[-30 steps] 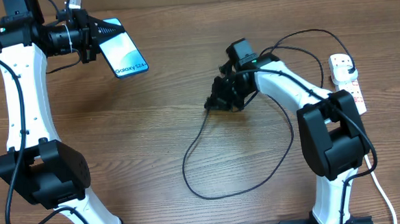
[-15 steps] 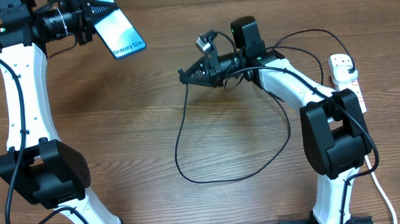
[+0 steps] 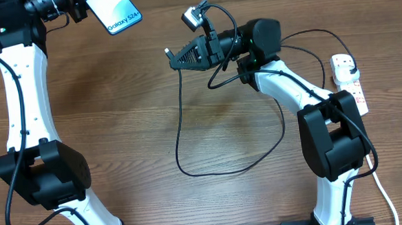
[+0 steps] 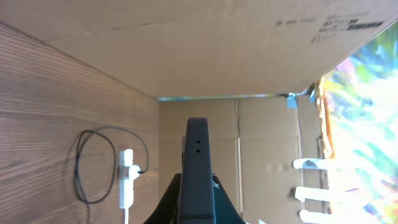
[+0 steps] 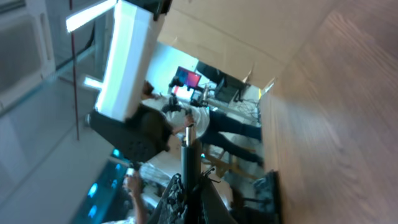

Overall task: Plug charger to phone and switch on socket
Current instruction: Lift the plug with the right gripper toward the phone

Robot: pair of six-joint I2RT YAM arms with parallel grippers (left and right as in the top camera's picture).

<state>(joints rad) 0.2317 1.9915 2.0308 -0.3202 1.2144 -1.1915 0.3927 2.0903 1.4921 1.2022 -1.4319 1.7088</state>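
Left jaws clamped on phone (image 3: 116,11) held aloft, right jaws pinching charger (image 3: 178,107) tip.

Phone (image 3: 115,11) hanging over far-left corner of worktop (image 3: 119,124), in left gripper (image 3: 84,4); charger (image 3: 177,134) looping across centre, tip lifted in right gripper (image 3: 173,57) near far edge; socket (image 3: 349,80) lying along right edge
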